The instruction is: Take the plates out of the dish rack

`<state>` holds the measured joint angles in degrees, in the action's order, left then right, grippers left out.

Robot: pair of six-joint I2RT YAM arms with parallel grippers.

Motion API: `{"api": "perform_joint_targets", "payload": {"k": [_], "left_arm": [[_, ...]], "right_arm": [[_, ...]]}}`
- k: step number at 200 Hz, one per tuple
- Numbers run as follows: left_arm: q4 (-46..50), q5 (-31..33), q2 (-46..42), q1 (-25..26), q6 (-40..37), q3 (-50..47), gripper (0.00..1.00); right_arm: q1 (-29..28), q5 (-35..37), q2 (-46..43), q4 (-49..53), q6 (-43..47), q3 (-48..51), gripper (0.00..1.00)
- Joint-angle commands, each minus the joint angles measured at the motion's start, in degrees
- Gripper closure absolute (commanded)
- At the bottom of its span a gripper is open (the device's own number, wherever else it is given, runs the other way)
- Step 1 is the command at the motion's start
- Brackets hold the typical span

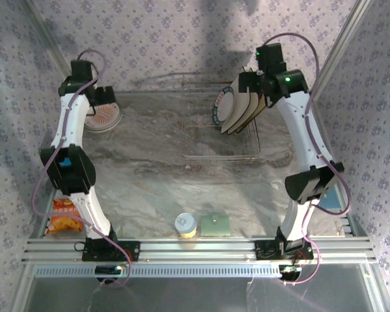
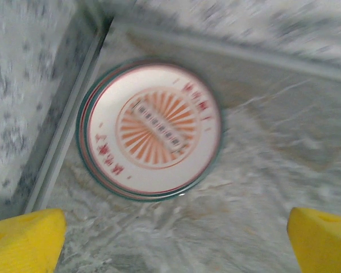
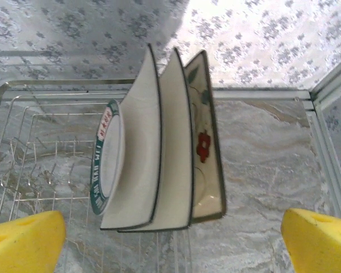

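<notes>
The jaws of the left gripper [image 2: 176,244] are wide open and hold nothing. Just ahead of them a round plate [image 2: 149,129] lies flat on the table [image 2: 273,170]. The picture is blurry, so it may be more than one plate. The jaws of the right gripper [image 3: 173,247] are wide open and empty too. Ahead of them three square plates [image 3: 159,148] stand on edge in the dish rack [image 3: 34,170]. The flower plate [image 3: 204,148] is on the right and a teal-rimmed plate [image 3: 105,159] is on the left.

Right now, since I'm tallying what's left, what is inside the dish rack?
Four plates stand on edge in the dish rack: a round teal-rimmed plate, two square cream plates, then a flower-printed plate. Each overlaps its neighbour, so the middle faces are mostly covered.
</notes>
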<state>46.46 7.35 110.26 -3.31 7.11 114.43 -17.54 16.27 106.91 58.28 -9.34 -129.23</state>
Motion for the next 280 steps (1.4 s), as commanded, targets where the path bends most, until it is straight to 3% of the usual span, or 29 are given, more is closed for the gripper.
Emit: {"api": "perform_joint_targets", "payload": {"k": [1, 31, 74, 118, 209, 280], "left_arm": [[6.82, 0.77, -3.56, 3.71, -2.79, 2.73, 0.01], [6.55, 1.75, -5.62, 7.45, -2.45, 1.26, 0.01], [7.18, 2.75, -5.23, 8.96, -2.52, 1.5, 0.01], [6.38, 2.5, -5.4, 9.09, -2.85, 0.5, 0.01], [5.05, 1.27, -5.31, 9.04, -3.33, -0.94, 0.01], [4.96, 1.21, -5.49, 9.03, -3.6, -1.05, 0.01]], "right_arm": [[-3.12, 5.07, 5.75, 3.12, 0.51, -4.7, 0.0], [-7.35, 6.15, 10.86, 2.02, -1.05, -7.91, 0.0], [-10.38, 9.09, 19.31, 2.37, -3.02, -14.23, 0.0], [-9.83, 11.15, 24.23, 1.95, -5.55, -14.75, 0.0], [-7.24, 8.34, 28.91, -0.66, -6.65, -15.0, 0.01], [-6.71, 5.42, 32.65, -1.89, -6.92, -17.66, 0.15]]}}
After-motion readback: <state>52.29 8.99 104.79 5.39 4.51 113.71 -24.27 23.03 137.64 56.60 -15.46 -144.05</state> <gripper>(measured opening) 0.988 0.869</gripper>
